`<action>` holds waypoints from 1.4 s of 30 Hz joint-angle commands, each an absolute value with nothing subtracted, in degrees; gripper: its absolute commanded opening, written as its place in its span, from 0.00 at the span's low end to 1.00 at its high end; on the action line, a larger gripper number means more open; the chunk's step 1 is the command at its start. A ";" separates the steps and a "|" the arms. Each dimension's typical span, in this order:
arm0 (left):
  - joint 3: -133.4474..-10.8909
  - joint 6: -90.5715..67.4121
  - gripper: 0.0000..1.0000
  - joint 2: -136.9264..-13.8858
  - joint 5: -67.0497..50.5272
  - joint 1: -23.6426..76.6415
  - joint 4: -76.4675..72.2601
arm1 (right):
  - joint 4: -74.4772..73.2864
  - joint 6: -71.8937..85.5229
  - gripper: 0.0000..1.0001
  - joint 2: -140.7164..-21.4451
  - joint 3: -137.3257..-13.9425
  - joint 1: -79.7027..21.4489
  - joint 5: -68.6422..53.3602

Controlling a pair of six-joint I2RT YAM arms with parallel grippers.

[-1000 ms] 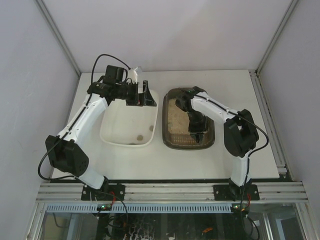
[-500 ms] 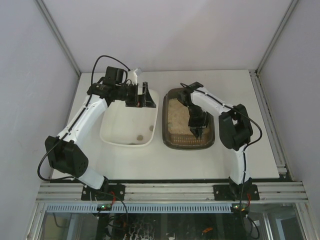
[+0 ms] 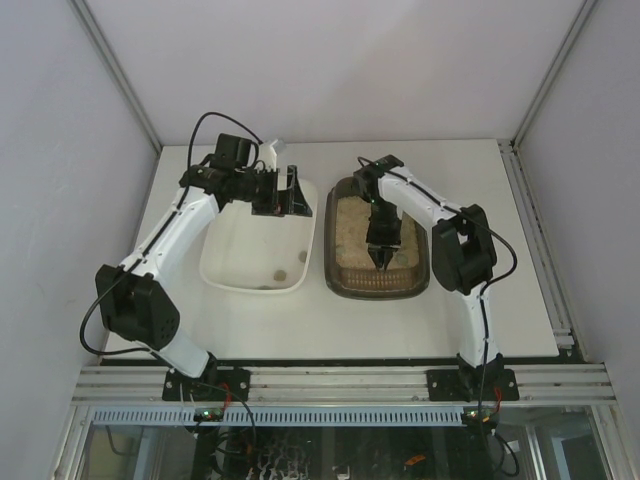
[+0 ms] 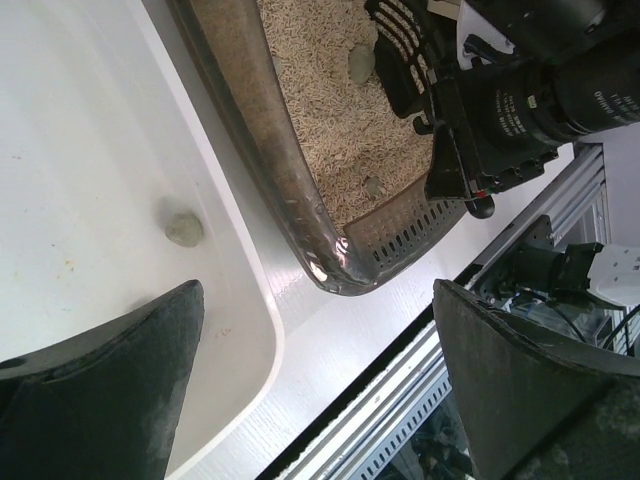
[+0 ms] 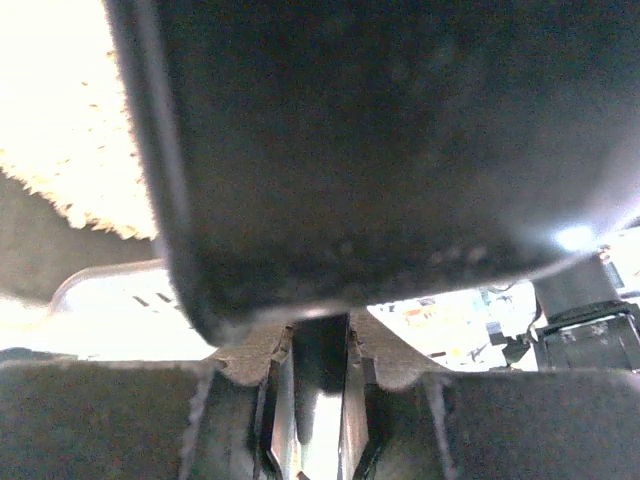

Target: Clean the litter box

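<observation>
The dark litter box [image 3: 340, 282] with beige litter sits right of centre; it also shows in the left wrist view [image 4: 330, 262]. My right gripper [image 3: 383, 238] is down inside it, shut on the handle of a black slotted scoop [image 4: 398, 52] whose blade rests on the litter. In the right wrist view the scoop's dark back [image 5: 380, 140] fills the frame above my gripper [image 5: 320, 340]. Grey clumps [image 4: 360, 65] lie in the litter. My left gripper [image 3: 288, 195] is open and empty, above the far edge of the white tray [image 3: 225, 270]; its fingers [image 4: 120, 380] frame the left wrist view.
The white tray holds three small clumps [image 3: 276, 272], one seen close in the left wrist view [image 4: 183, 230]. Grey walls enclose the table on three sides. A metal rail [image 3: 340, 380] runs along the near edge.
My right gripper has slid the scoop a little to the left in the litter box, and the right arm's elbow has swung inwards. The left arm has barely moved.
</observation>
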State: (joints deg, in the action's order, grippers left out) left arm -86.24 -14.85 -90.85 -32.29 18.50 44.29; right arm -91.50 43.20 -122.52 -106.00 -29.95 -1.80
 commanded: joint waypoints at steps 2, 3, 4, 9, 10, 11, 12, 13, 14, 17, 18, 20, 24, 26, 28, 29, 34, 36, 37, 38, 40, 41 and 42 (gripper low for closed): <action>-86.39 -13.68 1.00 -90.70 -31.77 18.37 44.04 | -89.88 39.81 0.00 -122.13 -109.63 -28.04 -8.08; -86.40 -13.70 1.00 -90.71 -31.81 18.37 43.91 | -90.29 39.63 0.00 -121.95 -109.60 -27.35 -7.48; -86.40 -13.83 1.00 -90.70 -31.77 18.41 43.82 | -90.75 39.35 0.00 -121.68 -109.44 -26.67 -6.94; -86.19 -13.88 1.00 -90.88 -31.40 18.37 43.50 | -91.14 37.79 0.00 -119.51 -106.74 -24.49 -4.82; -86.03 -13.82 1.00 -90.92 -31.24 18.40 43.43 | -91.01 37.47 0.00 -119.00 -105.98 -24.32 -4.41; -85.86 -13.88 1.00 -90.89 -31.02 18.43 43.34 | -90.91 37.26 0.00 -118.65 -105.12 -24.22 -4.20; -85.75 -13.89 1.00 -90.88 -30.64 18.45 43.33 | -90.77 37.01 0.00 -118.27 -104.16 -24.13 -4.33; -85.63 -13.89 1.00 -90.96 -30.30 18.46 43.33 | -90.53 36.89 0.00 -117.74 -103.12 -24.03 -4.74; -85.49 -13.89 1.00 -91.09 -29.65 18.44 43.37 | -90.22 36.72 0.00 -117.31 -102.14 -24.01 -5.25; -85.02 -13.89 1.00 -91.41 -28.48 18.46 43.32 | -88.63 36.32 0.00 -115.75 -99.38 -24.09 -8.05; -84.94 -13.89 1.00 -91.56 -28.32 18.44 43.33 | -88.18 36.24 0.00 -115.48 -98.65 -24.22 -9.18; -84.90 -13.91 1.00 -91.94 -28.21 18.50 43.32 | -87.72 36.21 0.00 -115.30 -98.11 -24.64 -11.19; -84.90 -13.95 1.00 -92.41 -28.04 18.51 43.51 | -88.10 36.05 0.00 -115.64 -98.88 -26.21 -12.95; -84.86 -13.86 1.00 -92.50 -27.95 18.62 43.51 | -88.17 35.95 0.00 -115.93 -99.30 -26.68 -13.98; -84.84 -13.83 1.00 -92.55 -27.83 18.68 43.50 | -88.00 35.86 0.00 -116.42 -99.64 -27.07 -14.51; -84.94 -13.88 1.00 -92.58 -27.64 18.67 43.48 | -87.72 35.74 0.00 -116.78 -99.62 -27.07 -14.93; -84.77 -13.51 1.00 -92.67 -27.31 18.75 43.94 | -86.25 35.00 0.00 -118.47 -98.28 -27.92 -19.37; -84.53 -13.45 1.00 -92.41 -26.98 18.72 43.88 | -86.05 34.69 0.00 -118.80 -98.34 -28.27 -20.46; -84.47 -13.45 1.00 -92.33 -26.79 18.71 43.74 | -86.05 34.65 0.00 -118.95 -98.35 -28.36 -21.64; -84.40 -13.39 1.00 -92.34 -26.73 18.65 43.58 | -85.92 34.71 0.00 -118.93 -98.31 -28.36 -22.61; -84.38 -13.45 1.00 -92.44 -26.63 18.76 43.52 | -85.79 34.66 0.00 -118.75 -98.26 -28.31 -24.02; -84.44 -13.45 1.00 -92.63 -26.63 18.74 43.51 | -85.72 34.64 0.00 -118.68 -98.20 -28.30 -24.67; -84.42 -13.45 1.00 -92.68 -26.63 18.72 43.51 | -85.65 34.82 0.00 -118.60 -98.11 -28.30 -25.30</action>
